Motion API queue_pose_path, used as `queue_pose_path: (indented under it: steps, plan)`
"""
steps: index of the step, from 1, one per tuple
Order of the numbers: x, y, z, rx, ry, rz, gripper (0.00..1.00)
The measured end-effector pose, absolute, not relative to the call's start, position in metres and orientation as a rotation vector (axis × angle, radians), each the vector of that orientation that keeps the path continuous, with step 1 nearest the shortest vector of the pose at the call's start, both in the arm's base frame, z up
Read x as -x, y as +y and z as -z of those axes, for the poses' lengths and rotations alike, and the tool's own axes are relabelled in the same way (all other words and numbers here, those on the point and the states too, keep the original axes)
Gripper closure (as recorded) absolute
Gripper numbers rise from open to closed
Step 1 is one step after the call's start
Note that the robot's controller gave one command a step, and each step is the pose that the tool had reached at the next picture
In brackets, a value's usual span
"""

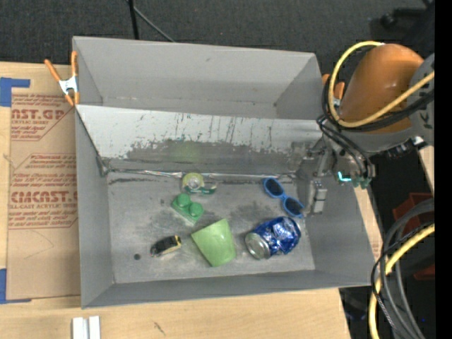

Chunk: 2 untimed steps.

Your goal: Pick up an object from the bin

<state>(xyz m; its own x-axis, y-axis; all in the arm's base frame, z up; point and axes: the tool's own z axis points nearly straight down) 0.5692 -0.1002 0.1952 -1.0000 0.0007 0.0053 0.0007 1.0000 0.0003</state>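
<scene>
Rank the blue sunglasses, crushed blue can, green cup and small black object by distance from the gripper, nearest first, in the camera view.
1. blue sunglasses: just to the view's left of the gripper, at the right end of the floor.
2. crushed blue can: front right, below the sunglasses in the view.
3. green cup: front middle, on its side.
4. small black object: front left, farthest.

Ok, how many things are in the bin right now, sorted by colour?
Green: 3 (cup, small block piece, pale round thing)
Blue: 2 (crushed can, glasses)
Black and yellow: 1 (small thing)
Total: 6
</scene>
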Motion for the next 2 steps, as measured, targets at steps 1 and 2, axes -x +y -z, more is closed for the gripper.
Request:
queue_pose_path:
  steps: [1,2]
  plan:
    - [-0.489,-0.098,-0.067,-0.283,-3.133,0.000,0.00]
    - [-0.480,-0.083,-0.101,-0.372,-3.122,0.000,0.00]
